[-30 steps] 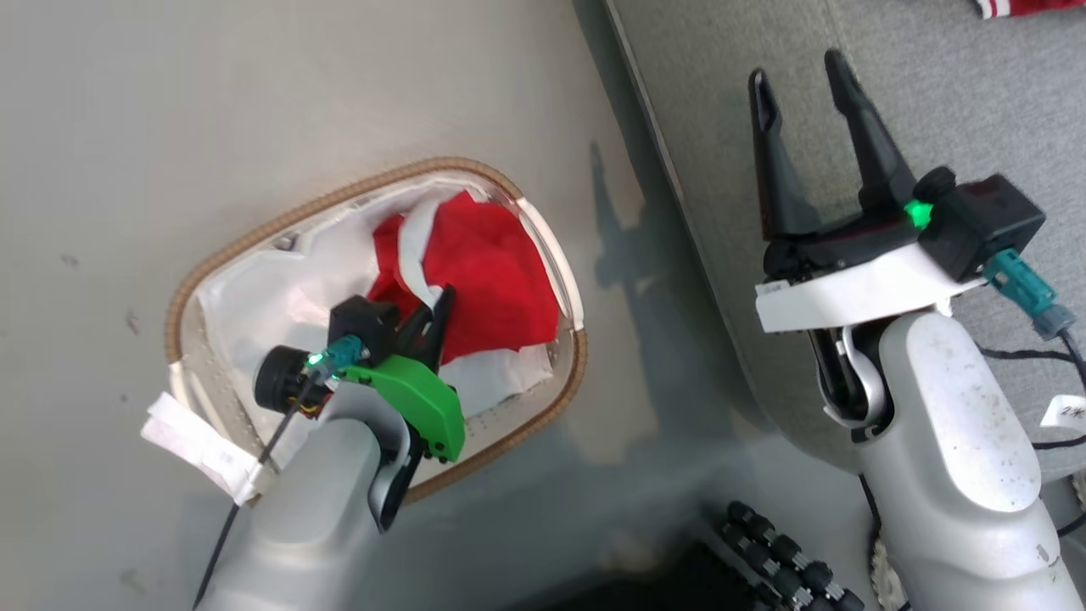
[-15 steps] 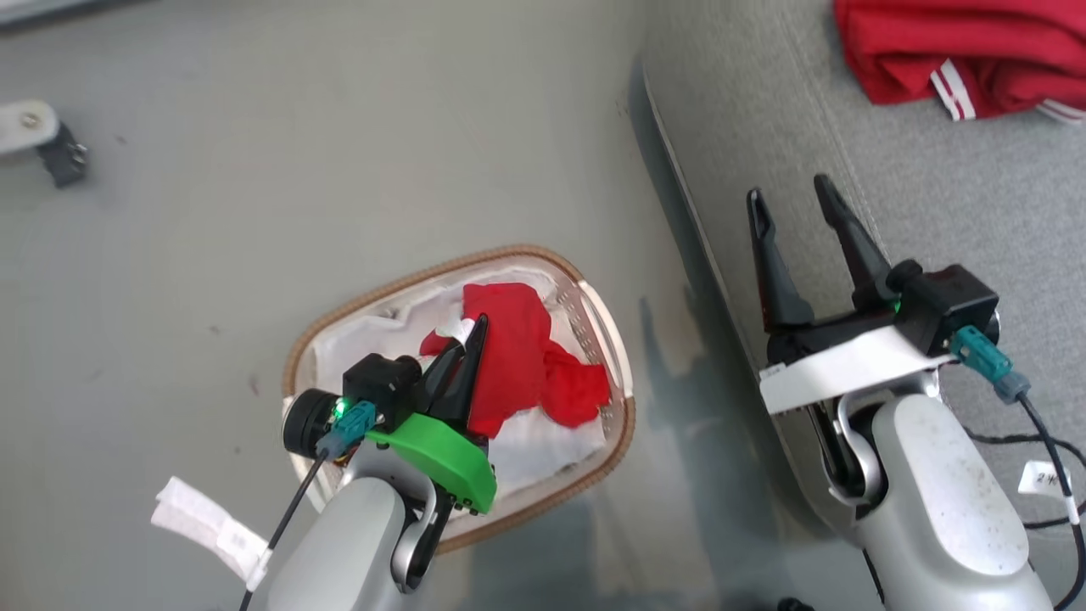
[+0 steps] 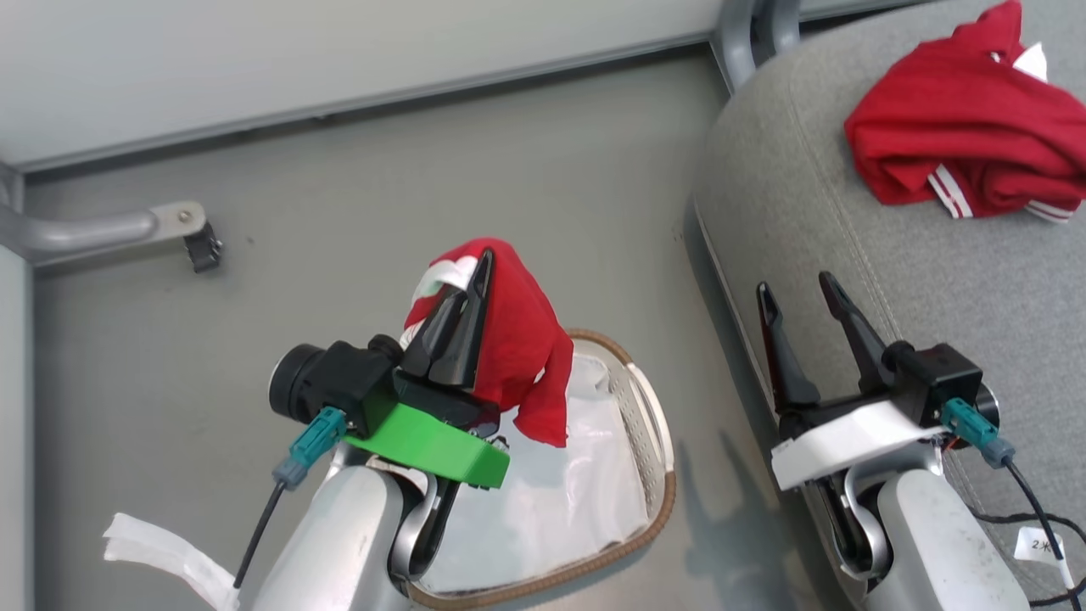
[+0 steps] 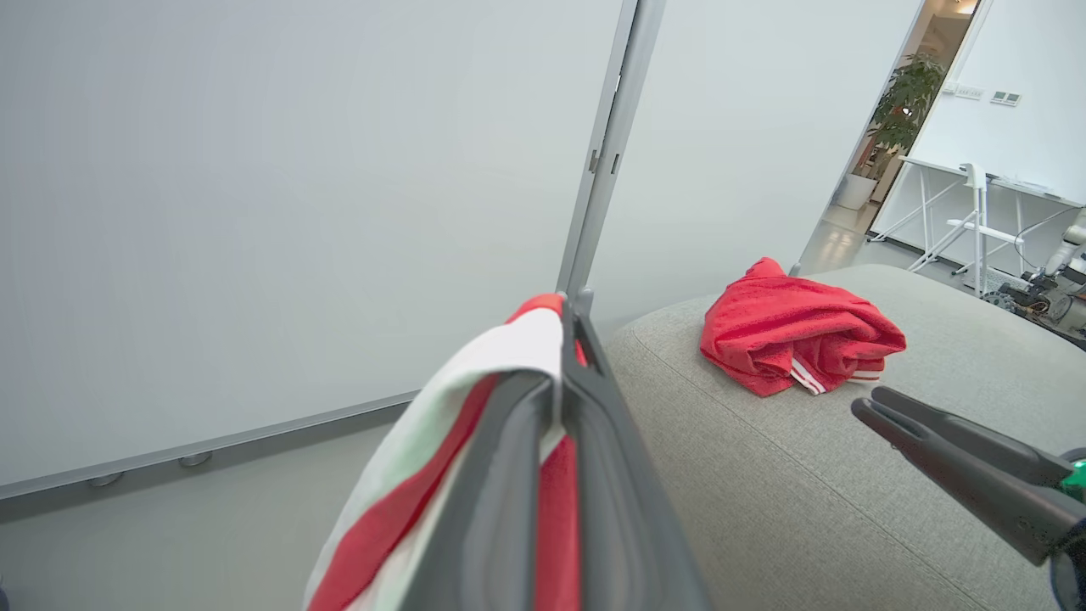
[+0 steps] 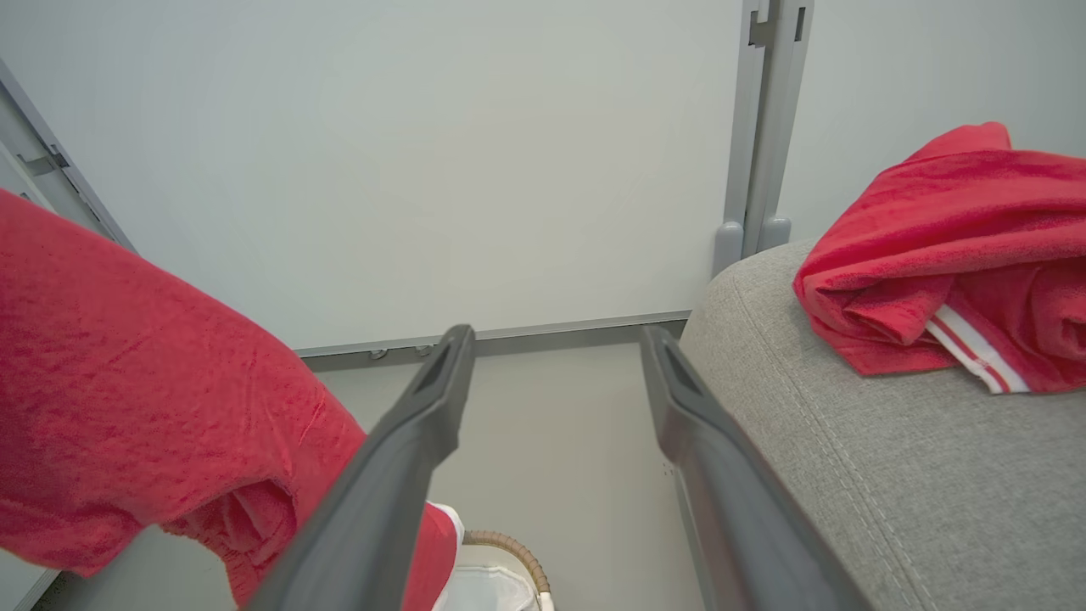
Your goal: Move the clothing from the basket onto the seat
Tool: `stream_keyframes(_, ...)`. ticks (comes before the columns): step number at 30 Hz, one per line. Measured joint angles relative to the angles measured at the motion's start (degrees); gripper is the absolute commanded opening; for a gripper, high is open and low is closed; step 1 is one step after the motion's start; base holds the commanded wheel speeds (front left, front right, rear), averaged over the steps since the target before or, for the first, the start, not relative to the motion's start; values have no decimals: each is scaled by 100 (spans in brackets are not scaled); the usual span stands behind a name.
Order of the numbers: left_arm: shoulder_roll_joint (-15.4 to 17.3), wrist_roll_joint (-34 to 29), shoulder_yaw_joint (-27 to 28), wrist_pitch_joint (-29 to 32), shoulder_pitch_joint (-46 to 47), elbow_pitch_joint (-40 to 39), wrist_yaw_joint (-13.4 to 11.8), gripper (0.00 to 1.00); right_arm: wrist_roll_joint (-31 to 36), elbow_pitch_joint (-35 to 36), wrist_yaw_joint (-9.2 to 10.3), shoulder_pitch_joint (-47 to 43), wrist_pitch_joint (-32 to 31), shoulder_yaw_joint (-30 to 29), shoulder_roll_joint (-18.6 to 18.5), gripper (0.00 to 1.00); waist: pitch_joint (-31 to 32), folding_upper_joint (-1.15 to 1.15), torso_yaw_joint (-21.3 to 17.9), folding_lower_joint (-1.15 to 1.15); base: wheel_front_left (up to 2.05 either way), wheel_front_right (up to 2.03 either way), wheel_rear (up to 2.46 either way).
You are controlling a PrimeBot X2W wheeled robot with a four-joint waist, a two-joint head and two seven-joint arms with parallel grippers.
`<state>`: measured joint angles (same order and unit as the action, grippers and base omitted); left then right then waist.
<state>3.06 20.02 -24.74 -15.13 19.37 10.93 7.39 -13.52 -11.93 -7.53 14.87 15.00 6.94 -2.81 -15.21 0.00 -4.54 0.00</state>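
Two red garments are in sight. Nearest, the basket (image 3: pixel 668 496) sits on the floor (image 3: pixel 356 204), showing its white liner (image 3: pixel 564 501). Above it, the left fingers (image 3: pixel 475 293) are pinched together on one red garment (image 3: pixel 522 339), which hangs from them. Beside it, the right fingers (image 3: pixel 782 348) stand spread wide, holding nothing, over the edge of the seat (image 3: pixel 848 280). Farther back, the second garment (image 3: pixel 950 148) lies crumpled on the seat.

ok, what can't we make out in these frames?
Oval white perforated plastic basket: head view, left part hidden behind left claw and the hanging red striped garment; leftovers there unknowable.
Hanging garment's lower end: left wrist view, cut by bottom edge.
Folded red garment on grey fabric seat: head view, right edge cut off.
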Motion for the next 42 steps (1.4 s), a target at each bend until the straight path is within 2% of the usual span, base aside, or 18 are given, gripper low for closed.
stream_keyframes(9,-14,-47,83,-1,217,-870,0,0,-44,-87,0,-347,0,124,0,100,660,0,196,0,0,0,0)
stream_keyframes(16,-18,11,123,-2,235,-1098,0,0,68,-145,0,-498,0,409,-3,100,959,0,239,0,0,0,0)
stream_keyframes(20,-19,52,59,-2,206,-1160,0,0,286,-97,0,-475,0,969,-33,100,1039,0,267,0,0,0,0)
stream_keyframes(25,-19,118,-91,-2,141,-1216,0,0,297,-227,0,-167,0,2217,-375,100,1084,0,361,0,0,0,0)
stream_keyframes(29,-20,179,-250,-2,133,-1217,0,0,283,-330,0,274,0,2679,-495,100,1105,0,459,0,0,0,0)
stream_keyframes(35,-19,376,-595,-2,139,-1188,0,0,476,-665,0,753,0,2911,-438,100,1114,0,636,0,0,0,0)
stream_keyframes(41,-21,505,-965,-2,180,-1209,0,0,661,-1105,0,988,0,2666,-181,100,1119,0,854,0,0,0,0)
stream_keyframes(42,-20,523,-1027,-2,185,-1221,0,0,669,-1190,0,999,0,2629,-144,63,1119,0,897,0,0,0,0)
